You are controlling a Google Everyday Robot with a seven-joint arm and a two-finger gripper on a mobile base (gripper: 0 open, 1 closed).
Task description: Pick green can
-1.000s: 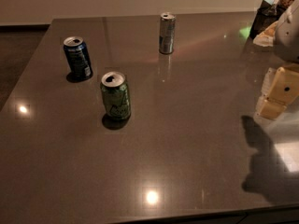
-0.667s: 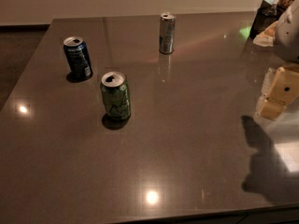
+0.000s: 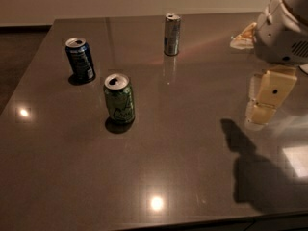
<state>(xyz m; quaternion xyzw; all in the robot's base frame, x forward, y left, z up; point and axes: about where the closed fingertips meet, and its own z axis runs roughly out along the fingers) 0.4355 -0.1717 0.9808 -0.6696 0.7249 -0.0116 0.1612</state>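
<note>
Gripper is hanging over the right side of the table, well apart from all the cans, and it's fully open. The green can stands upright left of the middle, nothing touching it. Dark blue can is near it, back and to the left, slim silver can further back

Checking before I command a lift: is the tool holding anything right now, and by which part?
Nothing is held. The tool hangs over the right side of the table, apart from the green can, which stands upright, untouched.
</note>
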